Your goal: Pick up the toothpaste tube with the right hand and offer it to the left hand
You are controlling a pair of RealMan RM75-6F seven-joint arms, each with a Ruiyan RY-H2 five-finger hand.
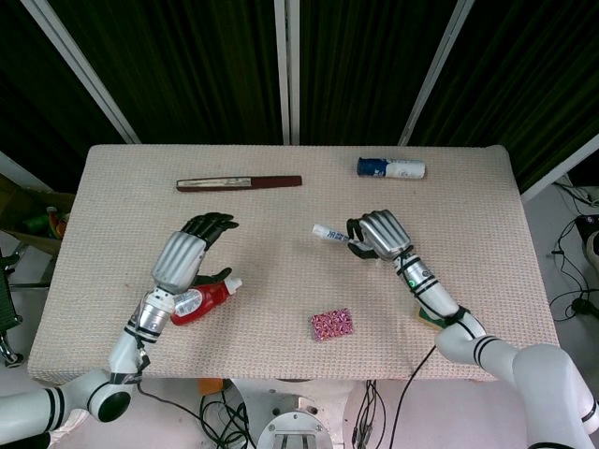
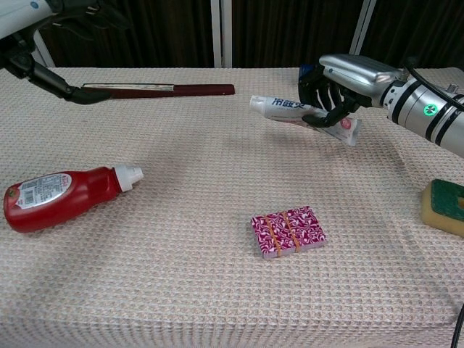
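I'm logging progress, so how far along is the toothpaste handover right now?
Pickup looks done: the right hand grips the white toothpaste tube above the beige woven tablecloth, cap pointing left. The open left hand hovers over the red sauce bottle, well apart. Reaching it and the transfer remain.

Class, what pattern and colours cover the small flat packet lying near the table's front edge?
The packet has a pink-and-white swirl pattern, crossed by two yellowish bands; clearest in the chest view.
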